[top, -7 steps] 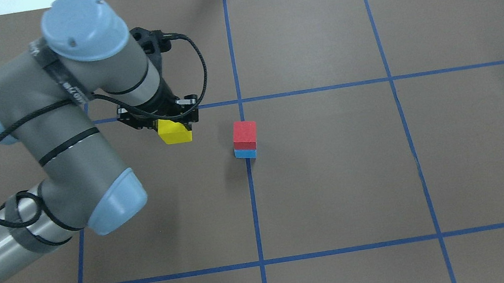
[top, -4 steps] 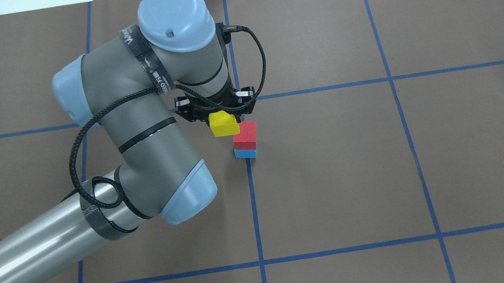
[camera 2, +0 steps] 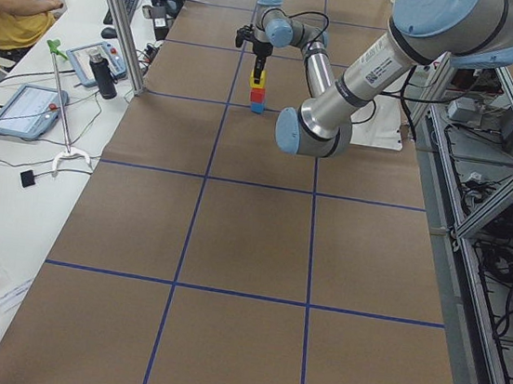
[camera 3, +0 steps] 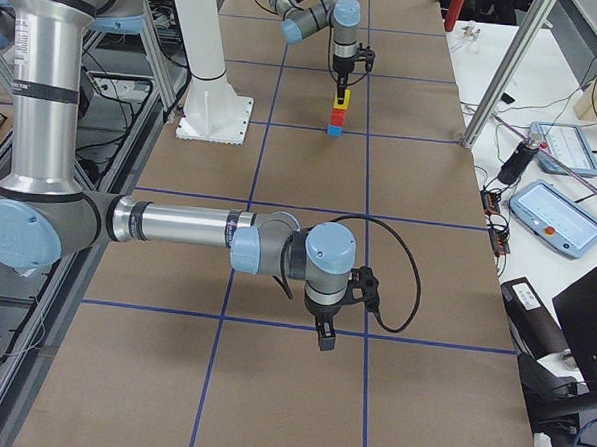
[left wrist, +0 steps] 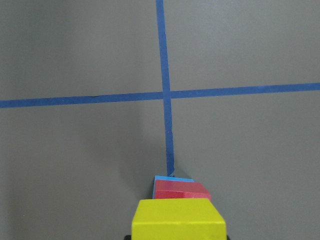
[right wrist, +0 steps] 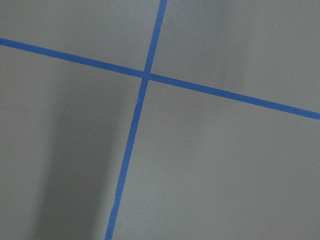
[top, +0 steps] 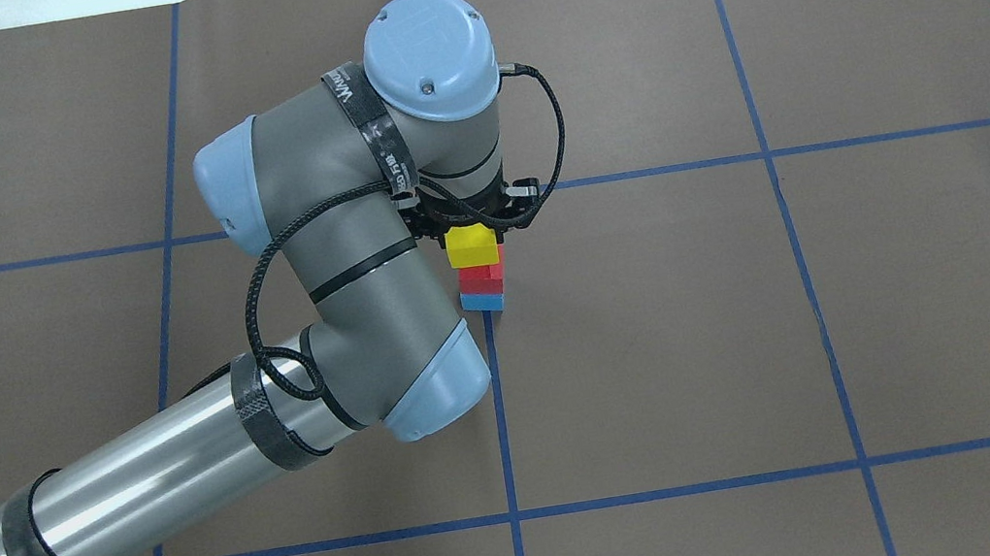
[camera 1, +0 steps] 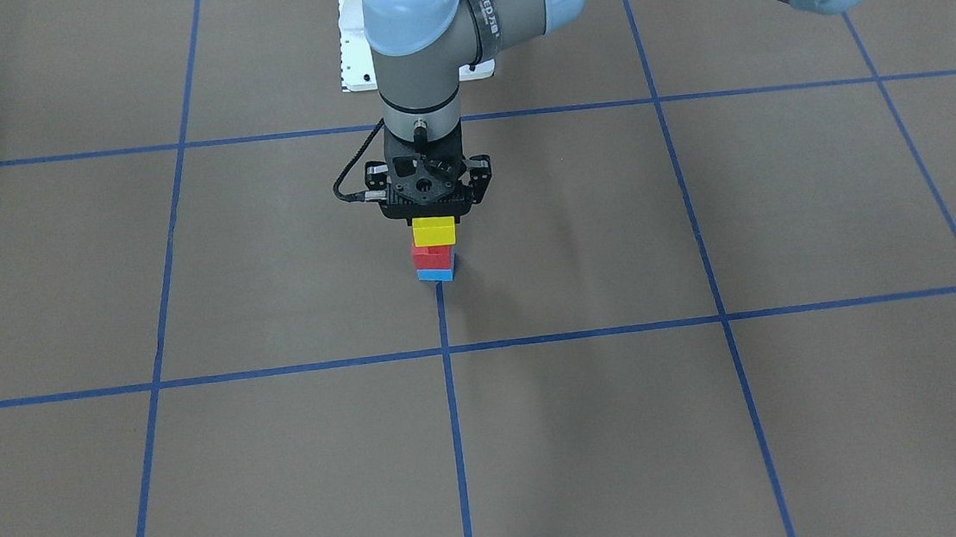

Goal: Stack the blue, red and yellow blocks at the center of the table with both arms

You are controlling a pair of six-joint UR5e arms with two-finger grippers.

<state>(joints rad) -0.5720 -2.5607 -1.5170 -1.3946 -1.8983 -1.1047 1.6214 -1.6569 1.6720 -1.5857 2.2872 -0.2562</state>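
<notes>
1. One right pincer (camera 3: 322, 337) nearest from the right end, pointed down over desk (camera 3: 451, 171) close to a crossing of blue tape lines (right wrist: 225, 93); cannot tell how far open.
2. Farther along, near mid-desk, on a tape line: blue block (camera 1: 436, 274) at the bottom, red block (camera 1: 431, 258) set on it.
3. Above those, yellow block (camera 1: 433, 234) right over the red one, not quite lined up with it; cannot tell whether touching.
4. Farthest up, left pincer (camera 1: 432, 223) pointed straight down, closed on the yellow block's sides, holding it from above.
</notes>
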